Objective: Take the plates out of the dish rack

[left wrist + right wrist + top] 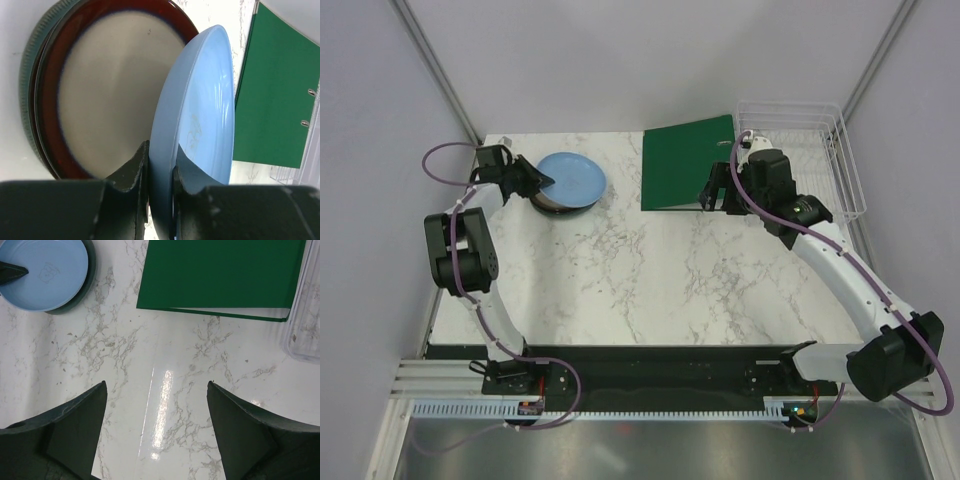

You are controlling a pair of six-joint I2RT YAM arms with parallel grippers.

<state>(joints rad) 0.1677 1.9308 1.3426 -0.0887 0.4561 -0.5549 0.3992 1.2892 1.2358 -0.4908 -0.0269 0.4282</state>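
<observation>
My left gripper (542, 182) is shut on the rim of the light blue plate (571, 179), holding it tilted over the stack at the table's back left. In the left wrist view the blue plate (200, 125) stands between my fingers (134, 172), above a beige plate with a dark red-brown rim (107, 90) that lies on a grey-green plate (27, 75). The white wire dish rack (820, 160) stands at the back right and looks empty. My right gripper (720, 195) is open and empty above the table (165, 385), beside the rack. The blue plate also shows in the right wrist view (45, 272).
A flat green ring binder (686, 160) lies between the plate stack and the rack; it also shows in the right wrist view (220, 275). The rack's clear edge (305, 335) is at the right of that view. White walls close in both sides.
</observation>
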